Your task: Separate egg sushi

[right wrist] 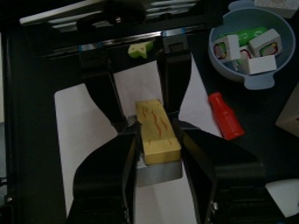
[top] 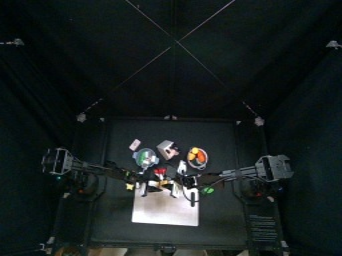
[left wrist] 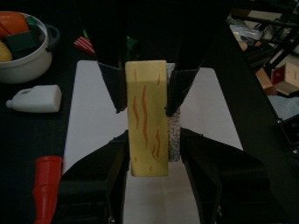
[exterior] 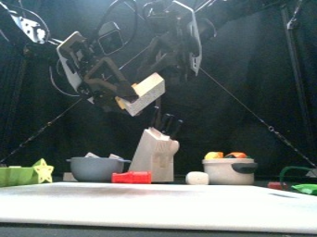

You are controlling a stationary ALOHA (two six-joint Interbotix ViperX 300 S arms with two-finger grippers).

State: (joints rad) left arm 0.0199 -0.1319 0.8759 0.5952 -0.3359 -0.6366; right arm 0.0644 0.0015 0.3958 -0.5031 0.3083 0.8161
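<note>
You have the egg sushi (exterior: 141,93) lifted well above the table (exterior: 186,205), hanging in the air between the two arms and tilted in the front view. The left tool (left wrist: 149,122) pinches the white rice block under the yellow layer between its jaws, and the right tool (right wrist: 158,133) pinches the yellow layer, so both arms share the one piece. That two-handed grip looks chosen so you can pull the egg layer away from the rice under it; a paler strip shows below the yellow in both wrist views, though you cannot tell from here whether a gap has opened.

Below the piece lies a white mat (top: 166,204), a fair landing spot for the parts. Behind it stand a knife block (exterior: 154,154), a grey bowl (exterior: 96,168), a white pot of fruit (exterior: 229,169) and a red item (exterior: 132,178), all clear of your arms.
</note>
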